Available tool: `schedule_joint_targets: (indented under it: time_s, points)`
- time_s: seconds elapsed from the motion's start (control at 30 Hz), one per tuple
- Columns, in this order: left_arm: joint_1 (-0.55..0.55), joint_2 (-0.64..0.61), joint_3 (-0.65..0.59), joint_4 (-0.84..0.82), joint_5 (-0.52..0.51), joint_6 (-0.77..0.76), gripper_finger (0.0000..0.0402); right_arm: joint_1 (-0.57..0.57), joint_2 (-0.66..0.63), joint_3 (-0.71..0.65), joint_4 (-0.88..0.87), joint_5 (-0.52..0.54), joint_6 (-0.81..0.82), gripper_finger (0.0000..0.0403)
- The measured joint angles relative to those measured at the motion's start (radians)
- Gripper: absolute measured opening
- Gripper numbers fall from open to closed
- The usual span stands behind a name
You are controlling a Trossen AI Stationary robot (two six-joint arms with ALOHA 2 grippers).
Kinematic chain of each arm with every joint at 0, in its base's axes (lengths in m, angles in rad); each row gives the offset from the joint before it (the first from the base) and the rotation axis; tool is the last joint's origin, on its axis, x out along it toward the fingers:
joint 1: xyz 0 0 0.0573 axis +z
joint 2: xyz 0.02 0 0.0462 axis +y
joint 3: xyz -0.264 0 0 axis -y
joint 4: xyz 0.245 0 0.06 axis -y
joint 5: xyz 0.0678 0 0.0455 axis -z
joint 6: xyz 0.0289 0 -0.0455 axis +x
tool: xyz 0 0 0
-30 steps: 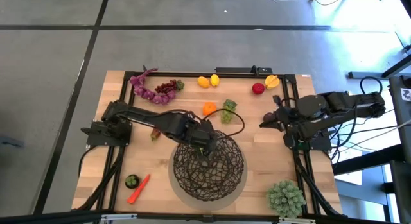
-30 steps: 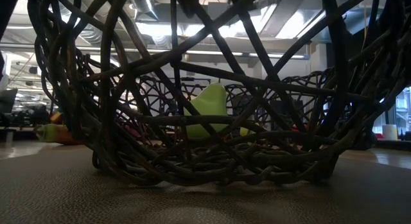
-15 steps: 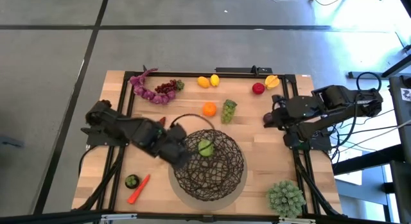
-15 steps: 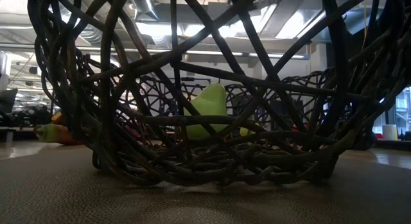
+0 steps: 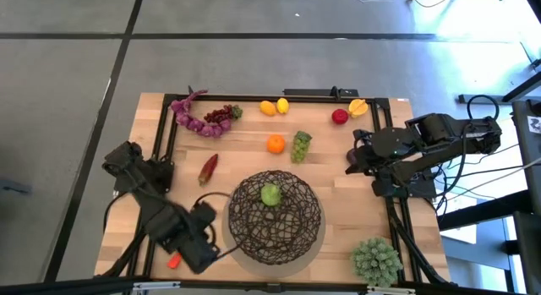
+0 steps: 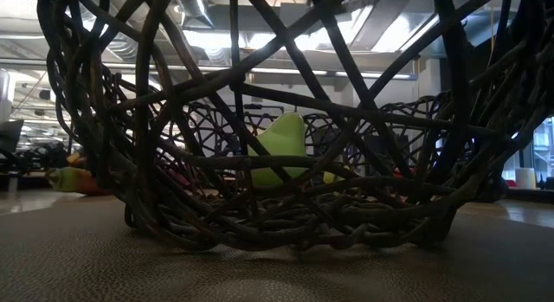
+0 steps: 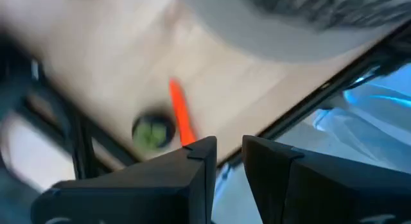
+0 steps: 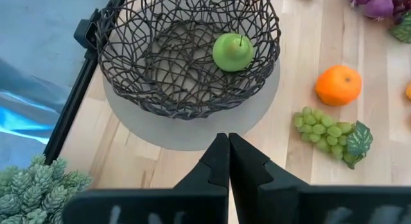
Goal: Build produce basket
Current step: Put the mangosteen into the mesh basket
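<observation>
We see one basket [image 5: 275, 217] on a round grey mat [image 8: 186, 131], toward six o'clock of the table [image 5: 338, 202]. One green pear [image 5: 270, 194] lies inside it, near its twelve o'clock rim; the low view shows it [image 6: 279, 148] resting on the woven bottom.

We count the rest of the produce, all outside the basket on the wood. Along the twelve o'clock edge lie one string of purple onions [image 5: 189, 115], one dark red grape bunch [image 5: 221, 116] just beside it, two lemons [image 5: 274, 106] touching each other, one red apple [image 5: 340, 117] and one orange-yellow piece [image 5: 359, 106] next to it. Nearer the middle sit one orange [image 5: 275, 144] and one green grape bunch [image 5: 301, 145], side by side at the basket's twelve o'clock. One red pepper [image 5: 208, 167] lies at the basket's ten o'clock. At the table's seven o'clock corner the left wrist view shows one carrot [image 7: 181, 113] and one small round green item [image 7: 153, 132] just beside it; what that is we cannot tell.

One spiky green plant [image 5: 376, 260] stands at the table's five o'clock corner.

The left gripper [image 7: 229, 150] hangs over that seven o'clock corner, at the basket's eight o'clock, its fingers a narrow gap apart with nothing between them. The right gripper [image 8: 228, 147] waits at the table's three o'clock side, fingers pressed together and empty, pointing toward the basket.
</observation>
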Motion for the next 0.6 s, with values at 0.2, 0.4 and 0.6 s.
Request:
schedule_joint_targets:
  time_s: [0.2,0.4,0.6]
  points:
    - [-0.110,0.000,-0.123,0.016,0.060,-0.272,0.0065,0.000,0.001,0.000,0.019,-0.015,0.003,0.0000]
    - [-0.187,0.000,-0.272,0.107,0.061,-0.352,0.0065,0.000,0.002,0.000,0.023,-0.130,-0.042,0.0000]
    - [-0.217,0.000,-0.389,0.119,0.069,-0.349,0.0065,0.000,0.002,0.000,0.082,-0.149,-0.054,0.0000]
